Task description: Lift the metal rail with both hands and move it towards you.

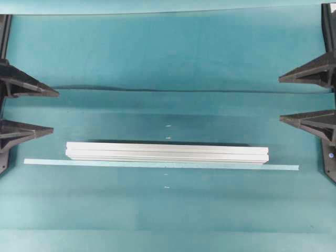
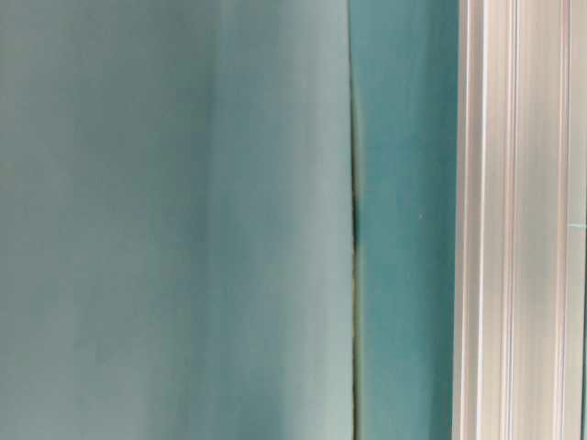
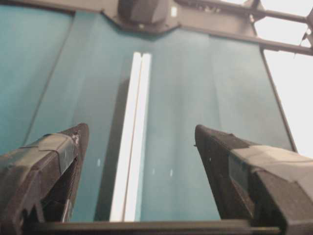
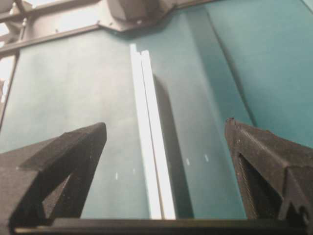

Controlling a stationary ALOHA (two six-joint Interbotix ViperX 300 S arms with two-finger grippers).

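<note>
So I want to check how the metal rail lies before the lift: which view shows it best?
The overhead exterior view: the metal rail shows end to end, lying flat beside the pale tape strip, both pincers apart from it. The table-level view shows only a close-up stretch of it; each wrist view shows it lengthwise, foreshortened, between open fingers.

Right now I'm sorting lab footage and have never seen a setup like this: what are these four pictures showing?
It is a two-armed robot at a teal-covered table. The overhead picture looks straight down: the left gripper and right gripper are the black two-fingered claws at the sides, both open and holding nothing. Between them lies the metal rail, a long grooved silver bar, with a thin pale tape strip alongside it. The table-level picture is a close-up of the cloth and rail. The last two come from cameras on each wrist, looking out between that claw's fingers toward the rail.
</note>
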